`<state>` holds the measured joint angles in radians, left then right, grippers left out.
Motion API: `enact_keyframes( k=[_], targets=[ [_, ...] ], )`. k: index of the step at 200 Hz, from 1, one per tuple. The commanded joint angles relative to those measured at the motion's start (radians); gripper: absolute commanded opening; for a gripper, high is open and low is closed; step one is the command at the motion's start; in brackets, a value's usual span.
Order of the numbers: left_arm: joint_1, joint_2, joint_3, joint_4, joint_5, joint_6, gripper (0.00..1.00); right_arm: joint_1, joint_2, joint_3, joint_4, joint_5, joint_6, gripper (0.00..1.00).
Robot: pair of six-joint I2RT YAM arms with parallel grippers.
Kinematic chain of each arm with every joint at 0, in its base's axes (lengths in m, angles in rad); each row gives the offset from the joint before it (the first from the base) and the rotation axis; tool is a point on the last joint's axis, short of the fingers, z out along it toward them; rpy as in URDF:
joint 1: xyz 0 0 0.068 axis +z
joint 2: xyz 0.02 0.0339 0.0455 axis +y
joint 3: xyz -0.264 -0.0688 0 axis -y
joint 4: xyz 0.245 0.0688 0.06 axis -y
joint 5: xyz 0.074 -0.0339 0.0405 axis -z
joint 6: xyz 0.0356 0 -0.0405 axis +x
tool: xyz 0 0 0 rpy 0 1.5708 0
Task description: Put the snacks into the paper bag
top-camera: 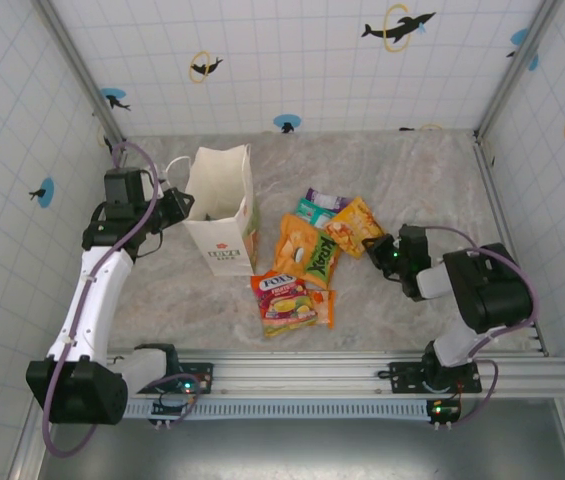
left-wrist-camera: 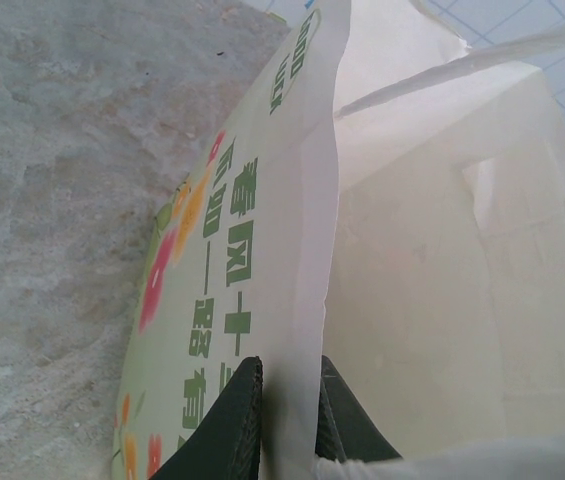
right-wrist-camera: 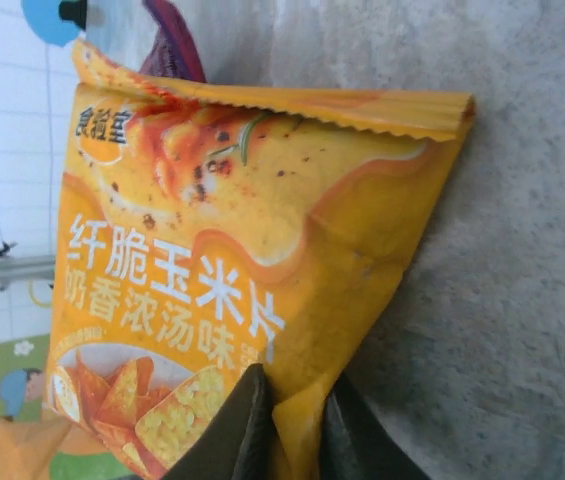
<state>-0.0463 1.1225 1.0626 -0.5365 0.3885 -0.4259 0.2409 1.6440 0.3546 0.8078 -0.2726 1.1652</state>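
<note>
Snacks [top-camera: 298, 243], six by our count, lie heaped on the table [top-camera: 412, 180] just right of the one upright bag [top-camera: 224, 205]. We see two grippers: the left gripper [left-wrist-camera: 290, 364] pinches the bag's wall, and the right gripper [right-wrist-camera: 297, 378] is clamped on the yellow packet [right-wrist-camera: 232, 270] at the heap's right edge.

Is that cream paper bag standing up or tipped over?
Upright: the cream paper bag stands on its base, mouth open upward, left gripper pinching its rim.

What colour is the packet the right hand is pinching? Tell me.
Yellow-orange with white lettering; the packet shows best in the right wrist view.
</note>
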Motion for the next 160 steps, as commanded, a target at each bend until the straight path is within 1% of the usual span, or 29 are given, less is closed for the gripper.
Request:
enact_keyframes(
  k=[1,21,56,87,123,160],
  targets=[
    [-0.008,0.009,0.031,-0.004,-0.013,0.012,0.17,-0.002,-0.035,0.008,0.039,0.016,-0.015,0.05],
    [-0.007,0.009,0.035,-0.006,-0.016,0.013,0.17,-0.002,-0.111,0.01,-0.029,0.04,-0.056,0.0],
    [-0.007,0.015,0.041,-0.011,-0.017,0.016,0.17,0.005,-0.279,0.044,-0.192,0.109,-0.15,0.0],
    [-0.008,0.013,0.043,-0.006,-0.014,0.012,0.17,0.032,-0.409,0.131,-0.353,0.182,-0.25,0.0],
    [-0.007,0.009,0.039,-0.005,-0.012,0.013,0.17,0.12,-0.493,0.284,-0.478,0.3,-0.364,0.0],
    [-0.007,0.008,0.039,-0.002,-0.005,0.017,0.17,0.243,-0.469,0.515,-0.517,0.369,-0.525,0.0]
  ],
)
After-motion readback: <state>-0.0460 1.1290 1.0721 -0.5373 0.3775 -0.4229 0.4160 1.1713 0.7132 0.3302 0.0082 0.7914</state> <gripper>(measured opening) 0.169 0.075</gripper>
